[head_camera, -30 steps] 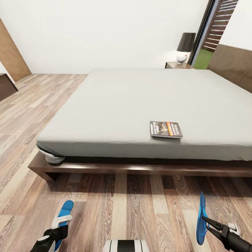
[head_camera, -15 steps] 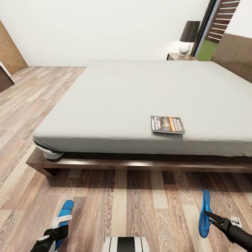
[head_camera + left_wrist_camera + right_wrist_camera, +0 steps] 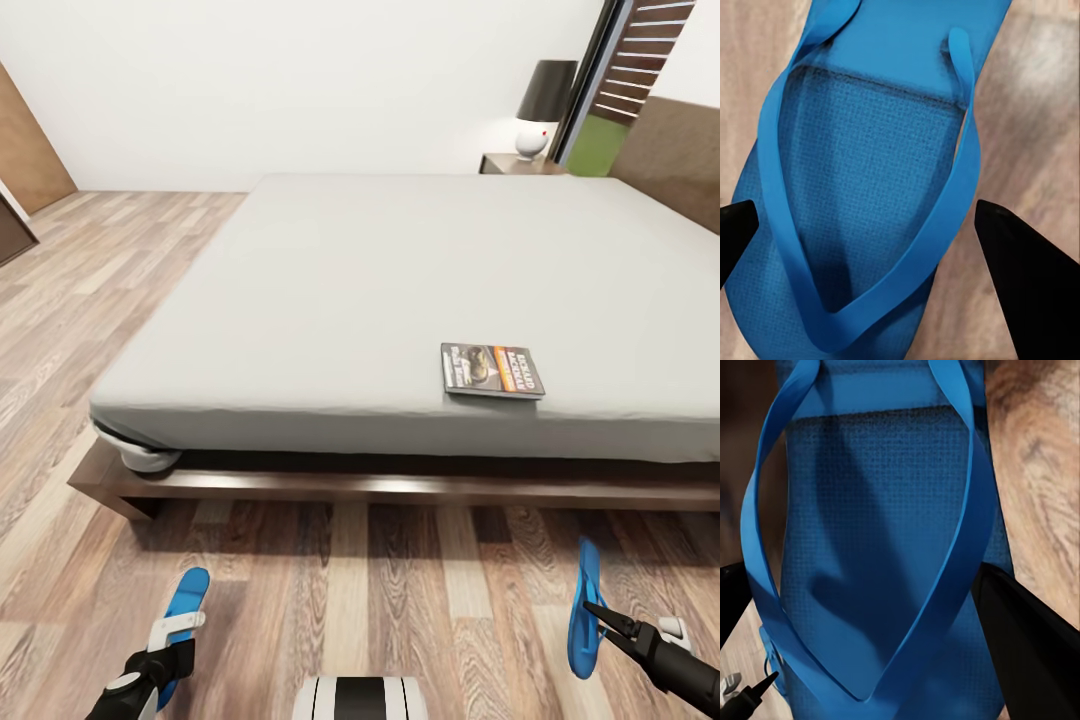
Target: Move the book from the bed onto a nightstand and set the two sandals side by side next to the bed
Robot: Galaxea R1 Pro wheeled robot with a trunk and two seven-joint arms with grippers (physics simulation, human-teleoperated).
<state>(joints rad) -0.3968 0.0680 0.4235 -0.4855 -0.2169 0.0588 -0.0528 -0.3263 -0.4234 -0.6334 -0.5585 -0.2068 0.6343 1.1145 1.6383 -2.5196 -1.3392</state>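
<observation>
The book (image 3: pixel 492 370) lies flat on the grey mattress of the bed (image 3: pixel 350 270), near its front edge and right of centre. My left gripper (image 3: pixel 168 642) is shut on one blue sandal (image 3: pixel 185 602) low over the wood floor; in the left wrist view its black fingertips (image 3: pixel 1020 285) flank the sandal (image 3: pixel 870 150). At the lower right my right gripper (image 3: pixel 597 612) is shut on the other sandal (image 3: pixel 587 570), held on edge above the floor, and the right wrist view shows this sandal (image 3: pixel 885 525) close up. A nightstand (image 3: pixel 510 163) stands beyond the bed's far corner.
A dark-shaded lamp (image 3: pixel 545 105) sits on the nightstand beside the black-framed window (image 3: pixel 600 90). The brown headboard (image 3: pixel 680 150) rises at the right. A dark cabinet corner (image 3: pixel 12 228) shows at the far left. Wood floor (image 3: pixel 380 590) runs between me and the bed frame (image 3: pixel 400 488).
The whole view has shifted a little, so the camera has moved nearer the bed. The right sandal has tipped slightly in its gripper. Both sandals stay held.
</observation>
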